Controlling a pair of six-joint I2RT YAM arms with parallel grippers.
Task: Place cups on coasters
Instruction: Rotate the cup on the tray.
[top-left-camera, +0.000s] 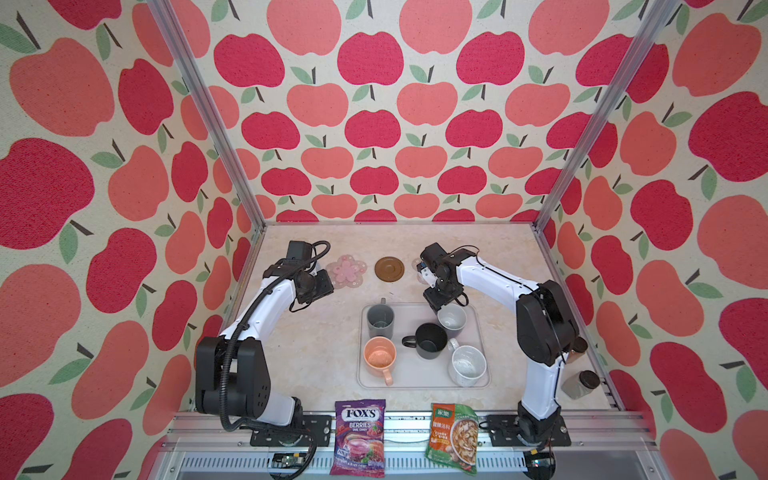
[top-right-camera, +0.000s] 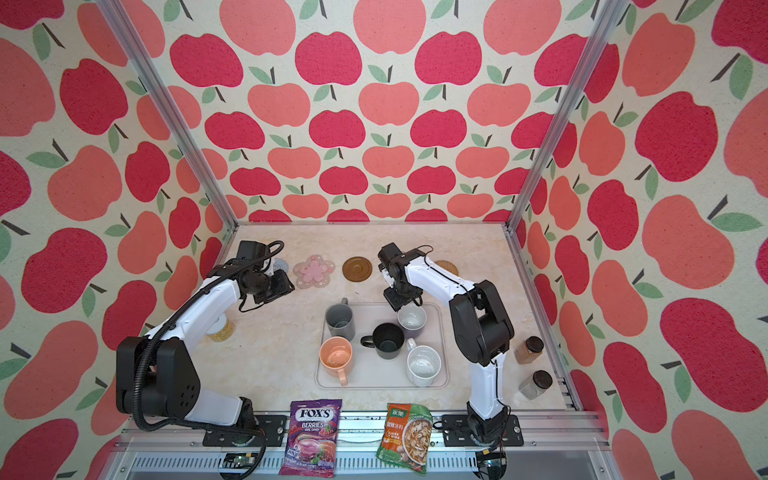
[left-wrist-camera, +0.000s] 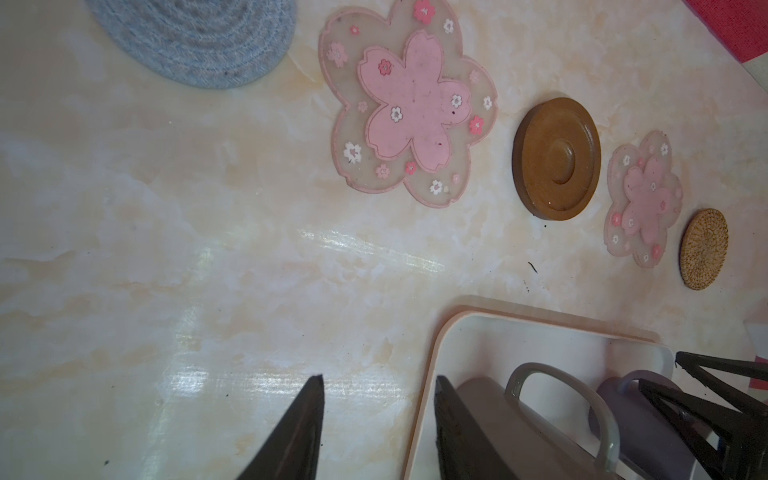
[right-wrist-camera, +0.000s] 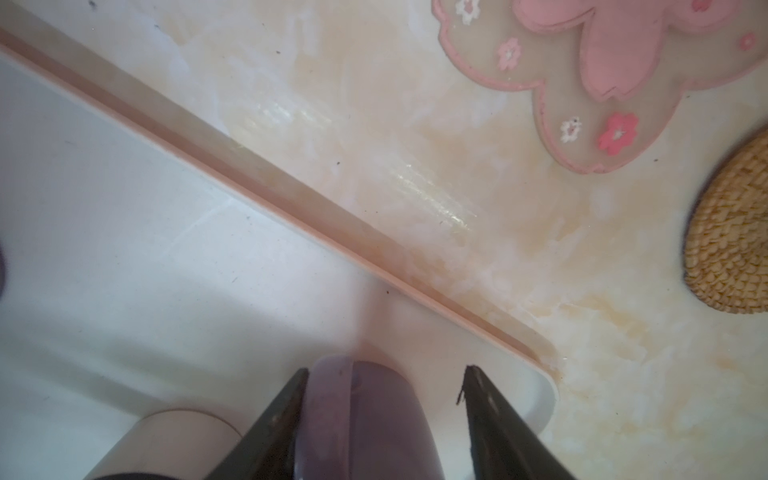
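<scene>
At the tray's (right-wrist-camera: 124, 208) far corner, the lavender cup (right-wrist-camera: 374, 419) stands right under the right hand (right-wrist-camera: 387, 369), its handle (right-wrist-camera: 328, 399) between the spread fingers (right-wrist-camera: 274, 424). The left hand (left-wrist-camera: 379, 376), apart too, is farther off.

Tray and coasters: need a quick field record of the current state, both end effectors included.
tray: holds all five cups
cups: grey cup, peach cup, black cup, lavender cup, white cup
coasters: blue-grey coaster, flower coaster, brown disc, second flower coaster, rattan coaster
cups on coasters: none
left end effector: open, empty, over bare table left of tray
right end effector: open, astride lavender cup's handle, not yet closed
</scene>
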